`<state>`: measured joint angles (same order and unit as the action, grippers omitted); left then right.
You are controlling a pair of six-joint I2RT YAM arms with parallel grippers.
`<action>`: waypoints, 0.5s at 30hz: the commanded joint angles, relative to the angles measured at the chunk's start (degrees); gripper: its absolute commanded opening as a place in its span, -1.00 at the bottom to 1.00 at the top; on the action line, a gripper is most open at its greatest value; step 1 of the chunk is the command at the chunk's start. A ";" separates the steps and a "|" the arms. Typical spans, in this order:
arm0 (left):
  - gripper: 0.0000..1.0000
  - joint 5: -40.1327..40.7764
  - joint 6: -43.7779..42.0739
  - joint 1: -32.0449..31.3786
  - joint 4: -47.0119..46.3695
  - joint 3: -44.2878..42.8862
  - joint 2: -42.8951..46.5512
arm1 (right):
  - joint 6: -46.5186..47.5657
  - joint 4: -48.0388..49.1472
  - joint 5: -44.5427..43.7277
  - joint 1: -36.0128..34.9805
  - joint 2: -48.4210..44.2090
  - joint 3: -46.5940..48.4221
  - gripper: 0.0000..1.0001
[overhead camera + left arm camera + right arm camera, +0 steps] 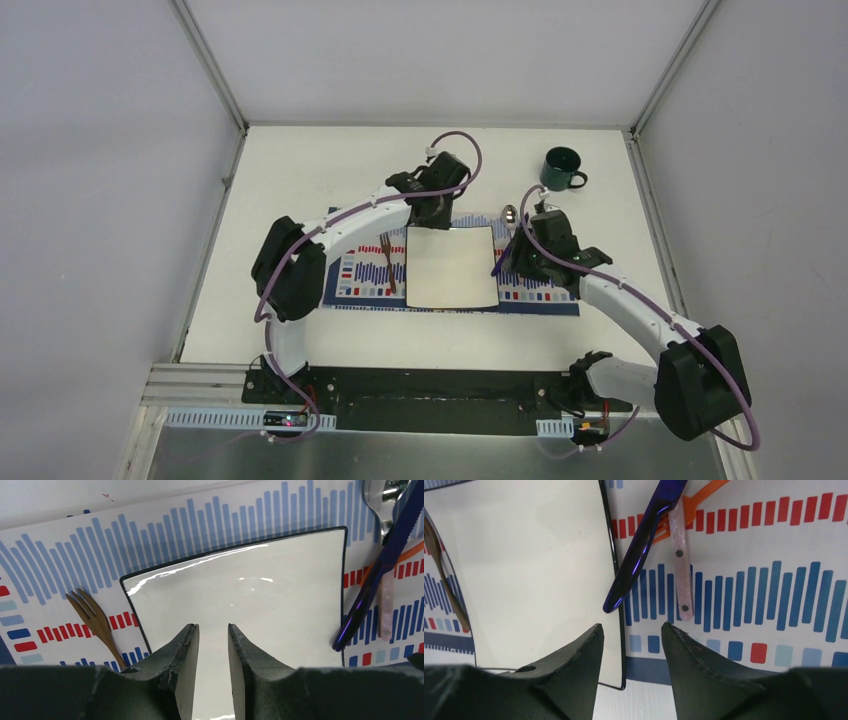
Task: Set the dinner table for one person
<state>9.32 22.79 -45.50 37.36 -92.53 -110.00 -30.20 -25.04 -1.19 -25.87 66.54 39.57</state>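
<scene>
Hovering over a square white plate, both grippers stand empty above the striped placemat.
The left gripper is narrowly parted and the right gripper wider, neither holding anything. A wooden fork lies left of the plate; a blue knife and pink-handled spoon lie right, overlapping something orange, perhaps another utensil. A green mug sits on the white dinner table, in full view and enclosed by grey walls.
</scene>
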 commanded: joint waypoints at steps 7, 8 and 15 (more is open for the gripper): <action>-0.45 -1.41 -1.12 0.32 -3.44 3.63 4.31 | -2.30 14.08 -2.86 -0.32 9.35 -0.76 0.04; -0.45 -1.39 -1.09 0.32 -3.56 3.78 4.43 | -2.42 14.94 -2.61 -0.32 10.08 -0.84 0.04; -0.47 -2.06 -1.25 0.33 -3.61 3.94 4.33 | -2.60 17.46 -2.41 -0.43 12.34 -0.61 0.04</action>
<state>7.49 22.70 -45.01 35.59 -88.90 -109.08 -31.97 -12.56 -3.62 -25.87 78.83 38.61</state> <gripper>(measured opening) 0.269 0.519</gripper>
